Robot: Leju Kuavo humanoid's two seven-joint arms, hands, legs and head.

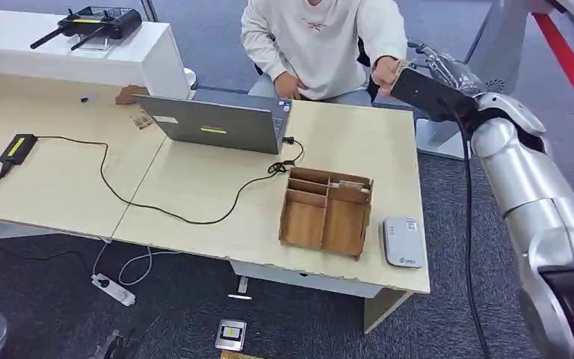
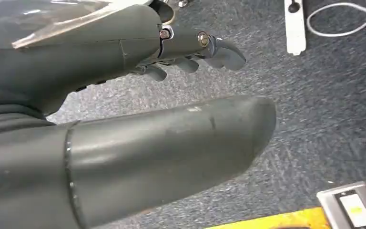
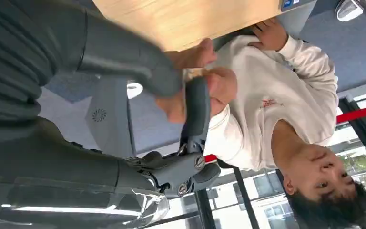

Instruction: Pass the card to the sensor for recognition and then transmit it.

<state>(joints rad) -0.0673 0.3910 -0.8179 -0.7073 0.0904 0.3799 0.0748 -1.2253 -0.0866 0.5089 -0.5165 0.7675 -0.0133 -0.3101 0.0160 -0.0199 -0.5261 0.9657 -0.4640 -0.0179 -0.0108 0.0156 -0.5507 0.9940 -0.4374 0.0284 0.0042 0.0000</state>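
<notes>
The robot's right hand (image 1: 418, 86) reaches past the far right corner of the pale wooden surface (image 1: 194, 191) and meets the hand (image 1: 386, 72) of a seated person in a white sweatshirt (image 1: 314, 37). From the right wrist, the thumb and a dark finger (image 3: 196, 107) sit against the person's hand (image 3: 217, 88); whether the fingers are grasping the card cannot be told, and the card itself cannot be made out. The left hand (image 2: 190, 52) hangs over grey carpet (image 2: 314, 95), its fingers curled loosely with nothing in them. On the surface, a white card sensor (image 1: 402, 241) lies at the near right corner, just beside a wooden compartment organizer (image 1: 327, 211). A grey laptop (image 1: 213, 121) stands at the far edge before the person, its cable (image 1: 157, 206) trailing to a black adapter (image 1: 17, 148) near the left edge. A power strip (image 1: 113, 289) lies on the floor below the near edge.
</notes>
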